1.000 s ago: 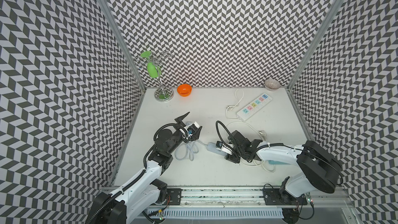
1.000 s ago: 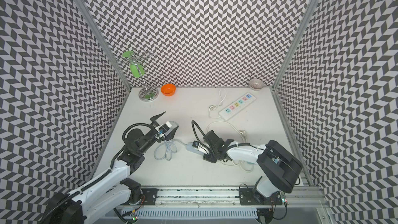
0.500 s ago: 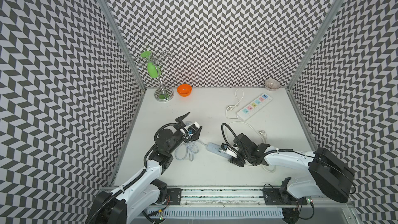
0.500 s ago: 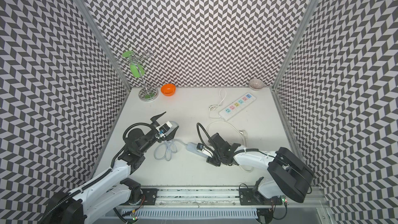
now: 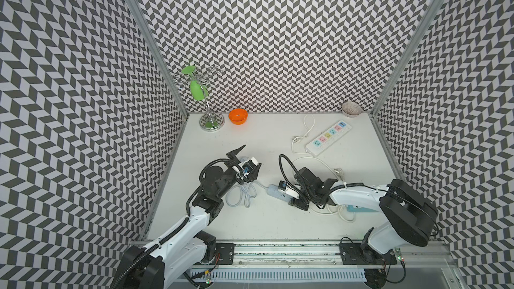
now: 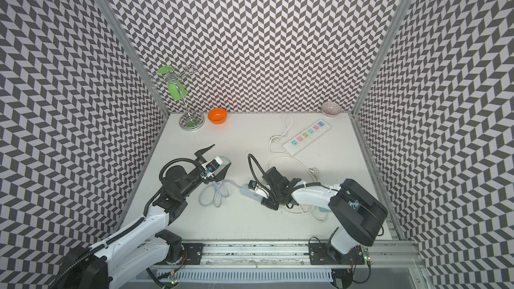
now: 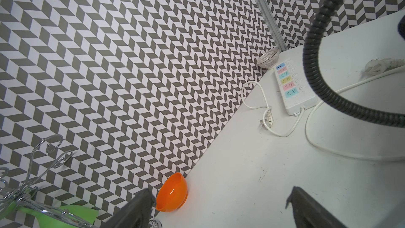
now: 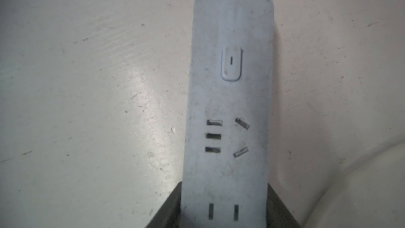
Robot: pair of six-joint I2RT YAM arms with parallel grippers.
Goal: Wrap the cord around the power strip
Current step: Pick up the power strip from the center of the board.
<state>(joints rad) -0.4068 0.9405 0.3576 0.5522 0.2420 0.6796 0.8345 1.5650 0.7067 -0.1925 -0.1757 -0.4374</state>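
The slim pale blue-grey power strip [image 5: 276,192] [image 6: 250,192] lies flat near the table's middle. My right gripper [image 5: 292,194] [image 6: 264,193] is shut on its right part. In the right wrist view the strip [image 8: 230,73] runs out from between the gripper [image 8: 223,205], with a dark finger against each long side. The thick pale cord [image 5: 241,196] [image 6: 213,194] leaves the strip's left end and lies in loose loops on the table. My left gripper [image 5: 252,155] [image 6: 221,154] [image 7: 221,196] hangs open high above the loops, holding nothing. The plug is hidden.
A wide white strip with pastel sockets [image 5: 328,137] [image 7: 291,84] and its thin cord lie at the back right. A teal strip [image 5: 358,208] lies under my right arm, its cream cord [image 5: 314,159] curling behind. An orange bowl [image 5: 238,115] [image 7: 172,191], a wire rack [image 5: 207,98] and a small bowl [image 5: 351,109] stand along the back wall.
My right gripper has closed in on the power strip, and the right arm's elbow swung outward and back. The strip, the cord and my left arm have stayed where they were.
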